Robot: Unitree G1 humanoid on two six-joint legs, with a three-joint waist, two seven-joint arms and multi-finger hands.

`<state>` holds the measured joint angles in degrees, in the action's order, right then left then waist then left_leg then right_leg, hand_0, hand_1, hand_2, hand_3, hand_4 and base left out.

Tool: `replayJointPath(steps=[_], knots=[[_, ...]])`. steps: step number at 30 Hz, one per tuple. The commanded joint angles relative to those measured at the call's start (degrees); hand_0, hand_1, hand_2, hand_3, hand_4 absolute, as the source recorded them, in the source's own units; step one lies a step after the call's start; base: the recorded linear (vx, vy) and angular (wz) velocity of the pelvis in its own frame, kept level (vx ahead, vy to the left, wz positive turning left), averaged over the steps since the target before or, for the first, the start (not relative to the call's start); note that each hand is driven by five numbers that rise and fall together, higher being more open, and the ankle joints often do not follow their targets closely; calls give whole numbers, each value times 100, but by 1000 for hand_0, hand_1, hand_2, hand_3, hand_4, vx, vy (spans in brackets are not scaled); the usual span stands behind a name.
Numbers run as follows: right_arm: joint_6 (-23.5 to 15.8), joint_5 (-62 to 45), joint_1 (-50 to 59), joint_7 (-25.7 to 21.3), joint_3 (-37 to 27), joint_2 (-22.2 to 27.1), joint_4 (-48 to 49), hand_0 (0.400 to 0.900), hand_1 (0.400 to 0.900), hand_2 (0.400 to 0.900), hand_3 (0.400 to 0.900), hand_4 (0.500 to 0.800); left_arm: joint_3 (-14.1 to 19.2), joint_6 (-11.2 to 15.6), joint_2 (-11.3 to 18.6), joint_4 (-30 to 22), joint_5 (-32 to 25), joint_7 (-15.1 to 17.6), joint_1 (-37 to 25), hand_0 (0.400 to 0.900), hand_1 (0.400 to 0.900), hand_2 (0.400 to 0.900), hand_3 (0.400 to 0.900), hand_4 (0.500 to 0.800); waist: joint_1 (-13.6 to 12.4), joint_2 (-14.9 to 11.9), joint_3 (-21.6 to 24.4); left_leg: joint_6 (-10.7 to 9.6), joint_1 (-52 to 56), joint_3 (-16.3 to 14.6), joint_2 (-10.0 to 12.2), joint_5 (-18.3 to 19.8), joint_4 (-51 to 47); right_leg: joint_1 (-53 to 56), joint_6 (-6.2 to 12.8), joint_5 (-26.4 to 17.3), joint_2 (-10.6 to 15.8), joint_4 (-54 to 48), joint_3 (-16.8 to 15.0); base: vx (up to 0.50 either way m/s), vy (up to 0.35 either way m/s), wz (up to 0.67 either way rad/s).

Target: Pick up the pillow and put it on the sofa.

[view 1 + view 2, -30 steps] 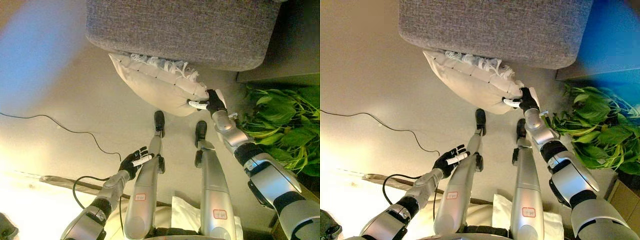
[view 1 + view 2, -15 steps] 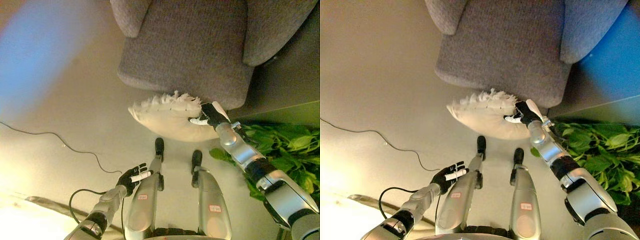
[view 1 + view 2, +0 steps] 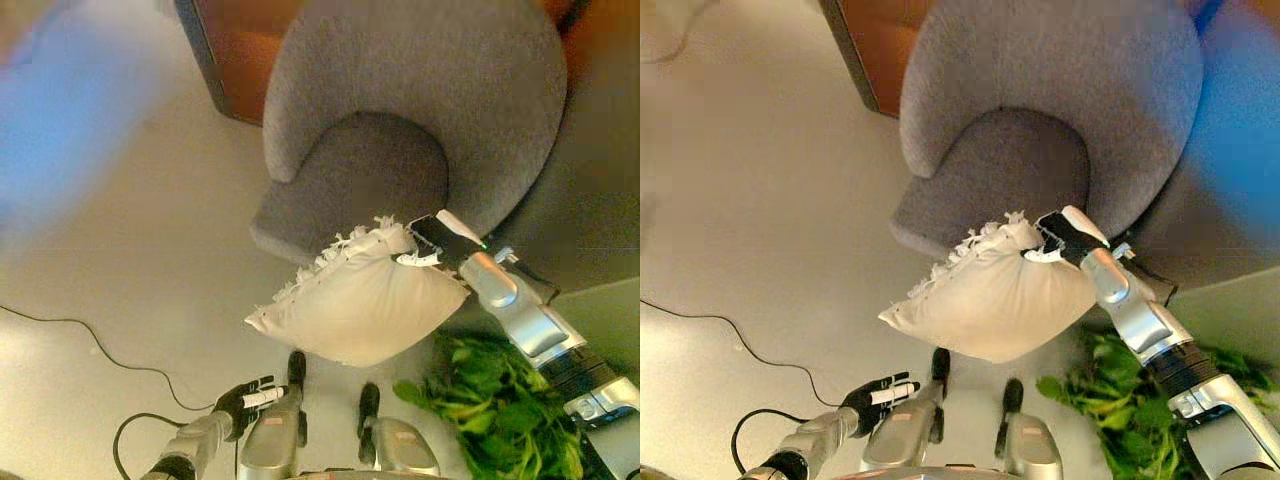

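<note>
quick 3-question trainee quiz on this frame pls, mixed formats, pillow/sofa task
1. True or false: the pillow already lies flat on the seat of the sofa.
2. Which hand is shut on the pillow? A. left hand B. right hand C. both
3. Fill in: the green plant shows at the lower ____ of the view.

Key
1. False. It hangs from the right hand, by its fringed upper corner, at the seat's front edge.
2. B. The left hand is low, open and holds nothing.
3. right
</note>
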<state>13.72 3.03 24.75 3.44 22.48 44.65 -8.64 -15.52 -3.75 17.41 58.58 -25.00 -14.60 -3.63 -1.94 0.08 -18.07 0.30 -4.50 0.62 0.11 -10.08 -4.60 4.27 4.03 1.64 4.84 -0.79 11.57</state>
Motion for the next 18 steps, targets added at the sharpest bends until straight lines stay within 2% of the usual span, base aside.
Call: replayJointPath(steps=[1,5,9,16,17,18], knots=[[-180,-2,1505,-221,-653,592,249,400,400,400,400,500,-165,-104,-101,483,355,-204,350,900,900,900,900,800,-193,-213,1108,-223,599,-198,-37,1081,207,-276,0,-14,-105,267,-124,151,2,12],[-183,-39,2376,-225,-420,900,-465,400,400,400,400,500,-69,-184,-54,625,464,-246,458,900,900,900,900,800,-327,-311,1293,-229,799,-109,-36,1145,182,-26,-22,52,-135,212,-81,140,10,15],[-145,-248,3315,-305,98,1161,-1316,400,400,400,400,500,-122,-263,20,748,474,-311,457,900,900,900,900,800,-520,-415,1426,-245,906,16,-24,1148,138,156,-39,86,-157,149,0,126,-1,24],[83,-413,4800,-606,1107,1189,-3238,400,400,400,400,500,-358,-371,135,813,468,-398,415,900,900,900,900,800,-868,-547,1508,-290,971,286,-13,1147,121,380,-85,157,-180,87,255,114,-17,34],[141,-456,4968,-555,1253,1164,-3475,696,696,696,696,678,-403,-369,145,822,437,-400,413,900,900,900,900,800,-912,-553,1508,-293,968,317,-15,1138,121,402,-91,161,-182,77,287,76,-15,30],[223,-346,5238,-390,1456,1094,-3918,900,900,900,900,800,-457,-361,184,843,412,-428,402,900,900,900,900,800,-995,-574,1509,-300,960,372,-16,1124,122,425,-103,166,-187,66,342,75,-17,29]])
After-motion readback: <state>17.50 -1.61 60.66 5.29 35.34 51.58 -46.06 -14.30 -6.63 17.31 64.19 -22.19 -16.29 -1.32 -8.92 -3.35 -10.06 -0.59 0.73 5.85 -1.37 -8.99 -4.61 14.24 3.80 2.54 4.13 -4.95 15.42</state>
